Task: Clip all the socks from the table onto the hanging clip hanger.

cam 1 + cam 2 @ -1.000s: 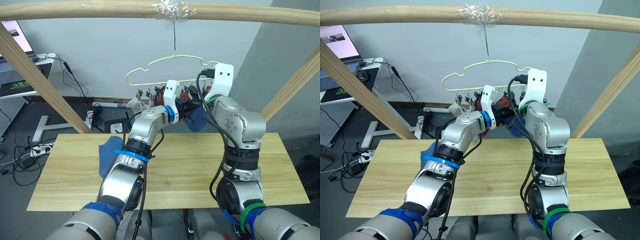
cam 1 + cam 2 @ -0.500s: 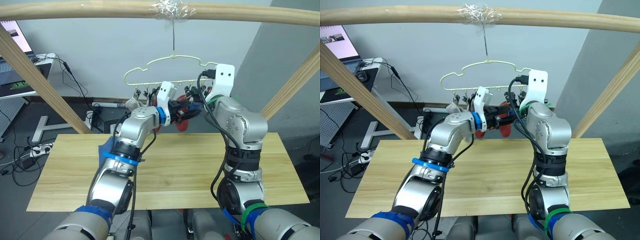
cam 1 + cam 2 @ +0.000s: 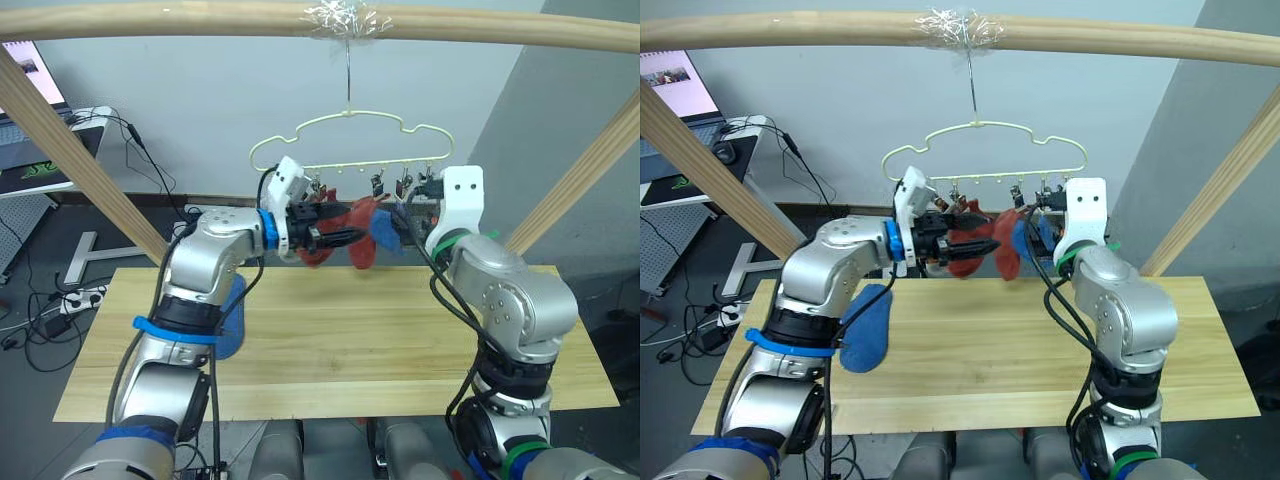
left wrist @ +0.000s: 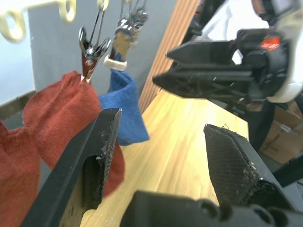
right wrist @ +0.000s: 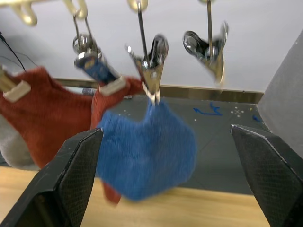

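Hanging on the clip hanger [image 3: 345, 143]: 2 rust-red socks [image 3: 340, 235], 1 blue sock [image 5: 147, 149]

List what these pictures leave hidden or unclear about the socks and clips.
- Blue sock on the table: partly hidden behind the left arm in the eye views.
- Grey socks: too hidden behind the left gripper to count.
- Clips on the clip hanger: too small in the eye views to tell which are free.
- Rightmost clip: blurred in the right wrist view.

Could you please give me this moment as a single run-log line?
left claw: open | right claw: open | blue sock: clipped on clip hanger | second blue sock: on table
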`<state>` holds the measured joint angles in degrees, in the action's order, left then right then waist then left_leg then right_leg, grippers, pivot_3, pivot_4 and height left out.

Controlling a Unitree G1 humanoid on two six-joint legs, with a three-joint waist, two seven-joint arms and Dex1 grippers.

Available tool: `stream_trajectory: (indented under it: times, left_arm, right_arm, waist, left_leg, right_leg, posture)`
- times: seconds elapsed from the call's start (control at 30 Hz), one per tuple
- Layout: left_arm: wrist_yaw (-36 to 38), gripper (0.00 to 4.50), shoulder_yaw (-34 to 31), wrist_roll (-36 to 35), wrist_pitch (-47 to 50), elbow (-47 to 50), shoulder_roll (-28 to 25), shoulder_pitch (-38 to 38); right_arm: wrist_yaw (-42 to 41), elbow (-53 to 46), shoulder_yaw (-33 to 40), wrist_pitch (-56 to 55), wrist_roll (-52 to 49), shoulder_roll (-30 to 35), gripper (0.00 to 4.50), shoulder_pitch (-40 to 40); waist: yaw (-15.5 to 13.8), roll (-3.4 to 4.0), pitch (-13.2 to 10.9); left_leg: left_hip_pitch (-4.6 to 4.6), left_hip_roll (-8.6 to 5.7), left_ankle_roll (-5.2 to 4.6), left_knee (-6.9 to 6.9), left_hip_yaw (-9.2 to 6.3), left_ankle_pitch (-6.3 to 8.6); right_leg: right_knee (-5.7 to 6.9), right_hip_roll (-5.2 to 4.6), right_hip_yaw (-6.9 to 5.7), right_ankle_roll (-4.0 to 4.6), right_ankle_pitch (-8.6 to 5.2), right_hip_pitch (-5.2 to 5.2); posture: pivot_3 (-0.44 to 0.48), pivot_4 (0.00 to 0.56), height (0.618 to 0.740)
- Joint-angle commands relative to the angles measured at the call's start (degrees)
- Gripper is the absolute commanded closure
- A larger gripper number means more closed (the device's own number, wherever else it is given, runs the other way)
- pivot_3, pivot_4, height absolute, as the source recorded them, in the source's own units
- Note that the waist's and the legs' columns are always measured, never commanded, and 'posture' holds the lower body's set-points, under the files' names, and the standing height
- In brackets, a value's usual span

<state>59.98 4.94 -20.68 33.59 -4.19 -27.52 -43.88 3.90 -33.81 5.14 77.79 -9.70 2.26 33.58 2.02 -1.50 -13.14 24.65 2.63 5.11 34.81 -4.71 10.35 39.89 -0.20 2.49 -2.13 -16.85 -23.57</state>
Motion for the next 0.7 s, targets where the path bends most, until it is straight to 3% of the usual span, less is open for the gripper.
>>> stream_trajectory:
  times: [0.03,0.33,0.43,0.53,0.7]
  left_arm:
    - [2.9,1.32,-2.2,-1.7,-2.9,2.3,-2.4,-1.4]
    - [5.1,1.32,-4.6,-4.9,-1.8,0.4,-5.9,-5.9]
    - [5.5,1.3,-5.0,-6.3,-0.2,0.3,-6.4,-6.9]
    - [5.8,1.3,-5.1,-7.0,0.7,0.0,-7.2,-7.6]
    - [6.5,1.3,-4.7,-7.4,1.2,0.5,-8.5,-7.5]
  right_arm:
    - [0.9,-3.7,0.3,-1.7,1.4,0.5,0.0,-1.5]
    - [3.2,-3.7,1.8,-5.9,4.3,-0.8,0.0,-2.5]
    - [3.3,-3.1,1.7,-6.6,5.0,-0.8,0.62,-2.1]
    - [3.1,-2.2,1.9,-6.9,5.0,-1.0,1.61,-1.3]
    - [2.9,-0.3,2.6,-7.8,4.8,-1.2,1.61,0.2]
  waist:
    - [0.0,0.0,0.0]
    - [-0.1,0.0,0.0]
    - [-0.1,0.0,0.0]
    - [-0.1,0.0,0.0]
    - [-0.1,0.0,0.0]
  left_leg:
    - [0.0,0.0,0.0,0.0,0.0,0.0]
    - [0.0,0.0,0.0,0.02,0.01,0.0]
    - [0.01,0.0,0.0,0.02,0.02,0.0]
    - [0.01,0.0,0.0,0.02,0.01,0.0]
    - [0.0,0.0,0.01,0.03,0.01,-0.01]
  right_leg:
    - [0.0,0.0,0.0,0.0,0.0,0.0]
    - [0.0,0.0,0.0,0.0,0.0,0.0]
    - [0.0,0.0,0.0,0.0,0.0,0.0]
    - [0.01,0.0,0.0,0.0,0.0,0.0]
    - [0.05,0.0,-0.01,0.0,0.0,-0.01]
  posture:
    - [0.021,0.171,0.74]
    - [0.027,0.161,0.74]
    - [0.03,0.158,0.74]
    - [0.032,0.156,0.74]
    - [0.039,0.152,0.74]
